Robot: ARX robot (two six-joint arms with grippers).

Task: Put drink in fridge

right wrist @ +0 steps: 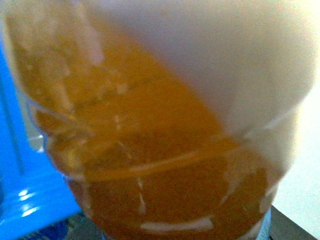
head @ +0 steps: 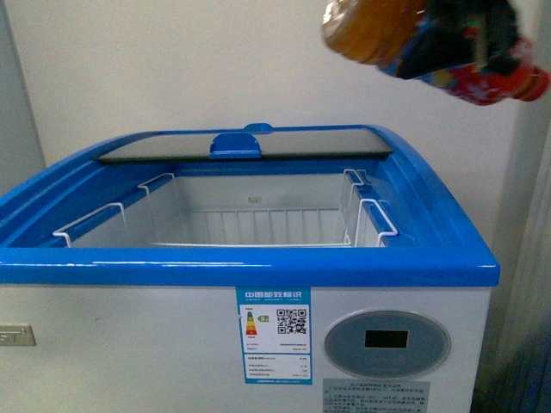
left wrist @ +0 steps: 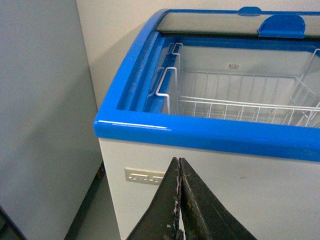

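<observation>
right gripper (head: 469, 36) clamped on drink (head: 370, 30) | held tilted, high over fridge (head: 258, 262) right side, likely to clear the rim | wire basket (head: 258, 231) exposed – lid (head: 172, 148) pushed back | left gripper (left wrist: 179, 200) jaws together, empty, low by front wall – out of the way

Pale wall (head: 129, 60) behind, grey panel (left wrist: 40, 110) alongside — dark floor (left wrist: 92, 210) below
</observation>
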